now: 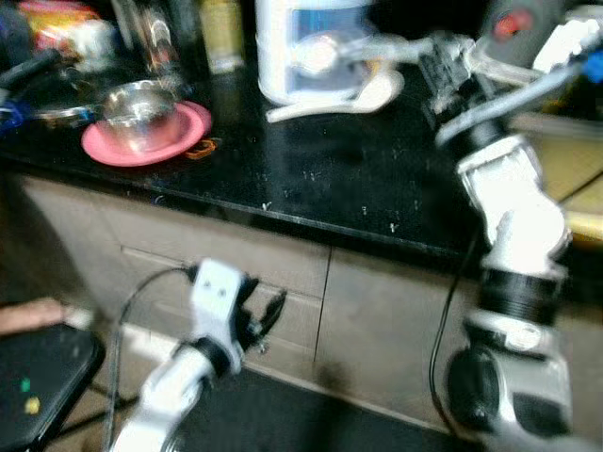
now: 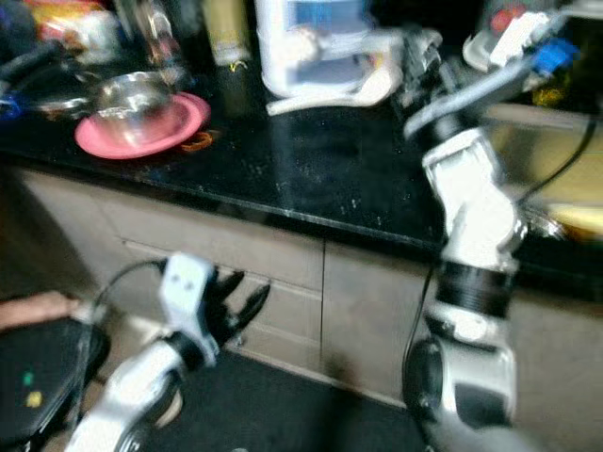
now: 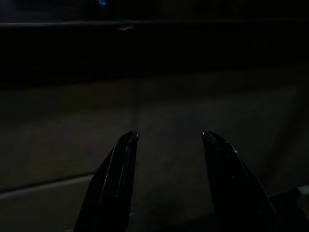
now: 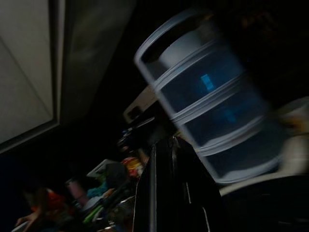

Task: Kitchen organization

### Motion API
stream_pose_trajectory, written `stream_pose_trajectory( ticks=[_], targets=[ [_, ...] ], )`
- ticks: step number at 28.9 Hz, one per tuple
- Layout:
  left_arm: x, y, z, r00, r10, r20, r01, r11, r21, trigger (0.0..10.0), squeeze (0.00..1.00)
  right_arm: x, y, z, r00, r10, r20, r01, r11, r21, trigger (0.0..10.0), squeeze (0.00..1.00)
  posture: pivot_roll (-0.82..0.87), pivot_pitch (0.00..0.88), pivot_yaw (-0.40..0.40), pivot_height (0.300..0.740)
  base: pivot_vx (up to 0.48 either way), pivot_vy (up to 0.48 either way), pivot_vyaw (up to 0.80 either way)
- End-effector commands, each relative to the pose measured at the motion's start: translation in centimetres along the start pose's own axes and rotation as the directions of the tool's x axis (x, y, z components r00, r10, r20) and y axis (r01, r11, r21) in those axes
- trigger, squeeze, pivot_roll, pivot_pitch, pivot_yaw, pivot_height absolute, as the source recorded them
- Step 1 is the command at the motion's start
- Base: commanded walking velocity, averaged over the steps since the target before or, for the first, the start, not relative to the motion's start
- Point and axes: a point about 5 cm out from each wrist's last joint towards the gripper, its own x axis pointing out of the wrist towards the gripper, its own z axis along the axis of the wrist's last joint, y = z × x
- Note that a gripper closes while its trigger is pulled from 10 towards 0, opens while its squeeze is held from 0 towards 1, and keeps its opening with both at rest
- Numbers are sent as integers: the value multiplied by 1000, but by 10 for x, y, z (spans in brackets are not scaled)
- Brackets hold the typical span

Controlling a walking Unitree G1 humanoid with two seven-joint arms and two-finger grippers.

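A steel bowl (image 1: 139, 113) sits in a pink plate (image 1: 188, 132) on the black counter (image 1: 330, 169), left of the white-and-blue container (image 1: 306, 47). A white ladle (image 1: 339, 99) lies against the container's base, and blurred clutter lies behind the plate. The right hand (image 1: 443, 80), fingers closed together, is raised over the counter right of the container. The left hand (image 1: 259, 320) hangs open below the counter edge before a drawer (image 1: 283, 273).

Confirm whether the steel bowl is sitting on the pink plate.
Yes, the steel bowl rests on the pink plate at the counter's left end.
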Motion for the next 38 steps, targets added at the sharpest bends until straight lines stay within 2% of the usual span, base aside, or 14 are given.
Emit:
stream_pose_trajectory(
  ticks=[1,9,14,16,18,21,27,29,31,32,35,37,38],
  targets=[
    [0,-5,-2,1000,-18,-7,18,1000,-6,10000,0,-3,-3,7,1000,-9,26,10,1000,-14,10000,0,37,0,-16,732,0,-480,-775],
    [0,-5,-2,1000,-20,-5,20,1000,-7,10000,0,-3,-4,9,999,-16,41,16,1000,-12,10000,0,37,0,-16,732,0,-480,0],
    [0,-5,-2,1000,-22,-5,22,1000,-7,10000,0,-3,-5,8,999,-22,31,24,999,-42,10000,0,35,0,-15,732,0,-480,0],
    [0,-6,-2,1000,-22,-4,22,1000,-8,10000,0,-3,-7,5,999,-43,0,43,993,-106,10000,0,35,0,-15,732,0,-448,0],
    [1,-5,-2,1000,-20,-3,20,1000,-10,10000,0,-3,-8,-2,996,-71,-50,59,977,-205,10000,0,34,0,-16,732,0,-191,0],
    [1,-4,-1,1000,-9,6,9,999,-31,10000,0,-3,-10,-9,993,-89,-76,68,966,-248,10000,0,36,0,-17,732,0,0,0],
    [1,-3,-1,1000,-6,9,7,999,-33,10000,0,-2,-11,-10,991,-101,-84,74,958,-276,10000,0,36,0,-19,732,0,0,0],
    [1,-4,-1,1000,-8,10,8,999,-35,10000,0,-1,-12,-12,988,-116,-97,78,939,-335,10000,0,36,0,-19,732,0,0,0],
    [2,-4,-1,1000,-11,10,11,999,-36,10000,0,1,-13,-16,982,-142,-124,77,902,-424,10000,0,34,0,-20,732,0,0,0],
    [2,-4,-1,1000,-11,10,11,999,-36,10000,0,1,-13,-16,982,-142,-124,77,902,-424,10000,0,34,0,-20,732,0,0,0],
    [2,-4,-1,1000,-13,10,13,999,-37,10000,0,3,-14,-24,970,-177,-165,60,837,-544,10000,0,35,0,-20,732,0,0,0],
    [2,-5,-1,1000,-13,10,14,999,-39,10000,0,5,-13,-33,961,-191,-200,36,803,-594,10000,0,37,0,-21,732,0,0,0],
    [2,-5,-1,1000,-13,10,14,999,-39,10000,0,5,-13,-33,961,-191,-200,36,803,-594,10000,0,37,0,-21,732,0,0,0]
  ],
)
